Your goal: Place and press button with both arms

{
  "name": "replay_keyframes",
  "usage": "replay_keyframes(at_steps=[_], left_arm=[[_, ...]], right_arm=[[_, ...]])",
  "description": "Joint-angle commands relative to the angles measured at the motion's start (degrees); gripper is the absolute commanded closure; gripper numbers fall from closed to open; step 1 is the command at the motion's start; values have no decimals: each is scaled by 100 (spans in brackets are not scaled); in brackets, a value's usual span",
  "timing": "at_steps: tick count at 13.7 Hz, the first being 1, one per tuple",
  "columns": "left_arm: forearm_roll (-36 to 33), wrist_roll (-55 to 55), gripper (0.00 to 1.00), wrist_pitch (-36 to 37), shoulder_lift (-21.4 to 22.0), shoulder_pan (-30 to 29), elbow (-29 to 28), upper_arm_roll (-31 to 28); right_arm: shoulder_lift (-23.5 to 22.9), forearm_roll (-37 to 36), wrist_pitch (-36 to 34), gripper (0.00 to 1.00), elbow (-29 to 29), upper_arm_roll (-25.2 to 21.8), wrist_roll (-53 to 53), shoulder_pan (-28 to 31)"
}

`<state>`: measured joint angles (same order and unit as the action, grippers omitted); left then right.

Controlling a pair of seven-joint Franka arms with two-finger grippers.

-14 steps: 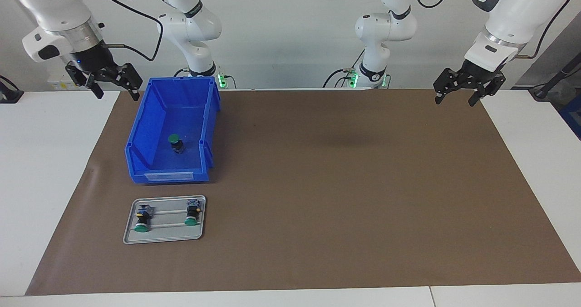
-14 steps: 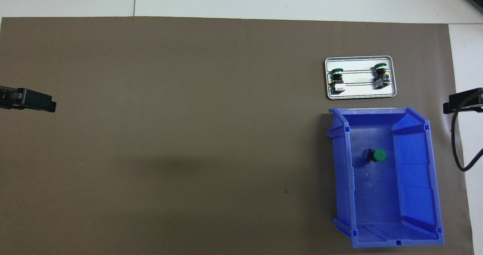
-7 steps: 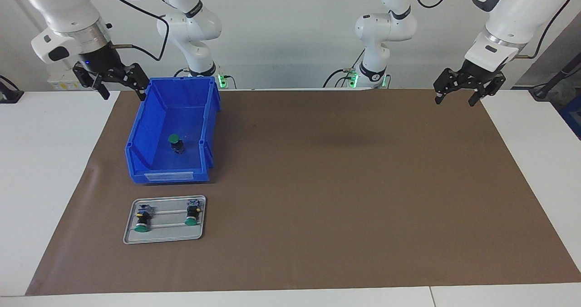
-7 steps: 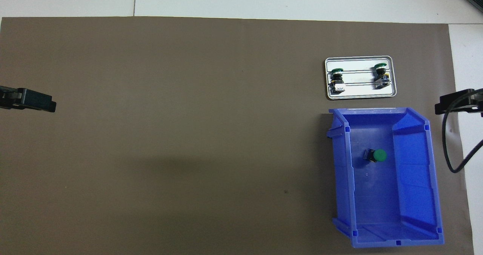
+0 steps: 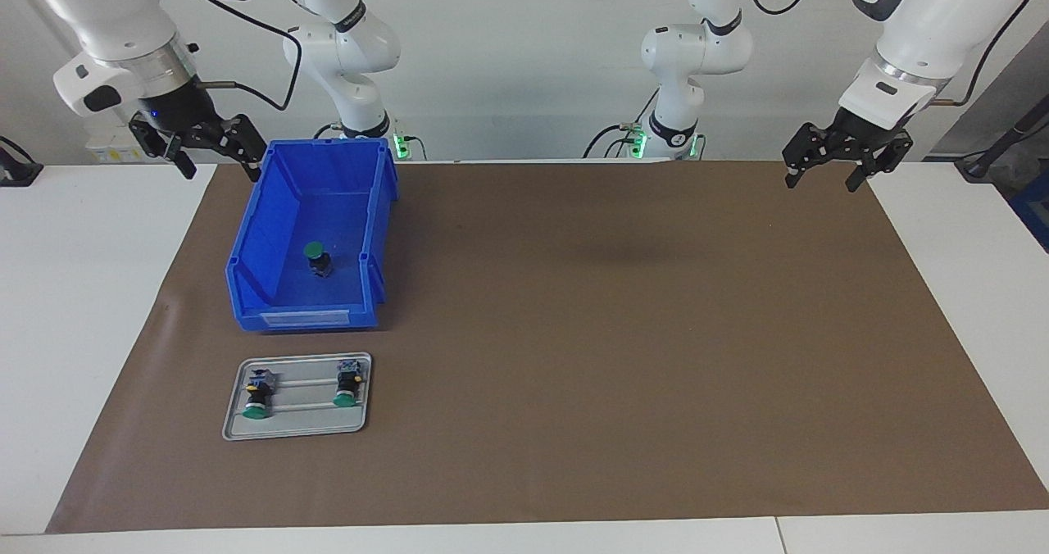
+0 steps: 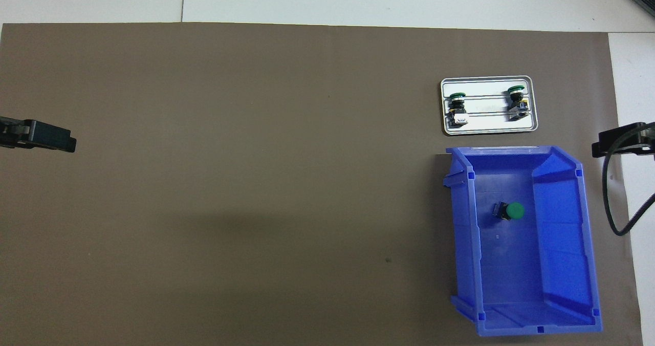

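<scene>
One green-capped button (image 5: 315, 257) lies on the floor of the blue bin (image 5: 307, 318); it also shows in the overhead view (image 6: 511, 211). Two like buttons (image 5: 256, 396) (image 5: 347, 387) lie on a grey metal tray (image 5: 295, 424), farther from the robots than the bin. My right gripper (image 5: 221, 169) is open and empty, up in the air beside the bin's corner nearest the robots, at the brown mat's edge. My left gripper (image 5: 819, 182) is open and empty, high over the mat's corner at the left arm's end, and waits.
The brown mat (image 5: 615, 333) covers most of the white table. The bin (image 6: 563, 223) and tray (image 6: 488, 127) stand at the right arm's end. A black cable (image 6: 611, 208) hangs from the right arm beside the bin.
My right gripper has moved sideways toward the blue bin. The left arm, bin, tray and buttons have not moved.
</scene>
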<state>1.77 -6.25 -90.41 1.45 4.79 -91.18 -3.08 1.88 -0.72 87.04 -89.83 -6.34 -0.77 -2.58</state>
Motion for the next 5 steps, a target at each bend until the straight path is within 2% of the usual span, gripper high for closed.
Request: replay_keyframes(at_steps=[1,5], left_arm=[[-89,63,0,-47,153,-49,-163,44],[-89,63,0,-47,153,-49,-163,44]], right_arm=[[102,-86,-55,0,-87,18,15,-23],[102,-86,-64,0,-87,18,6,-23]])
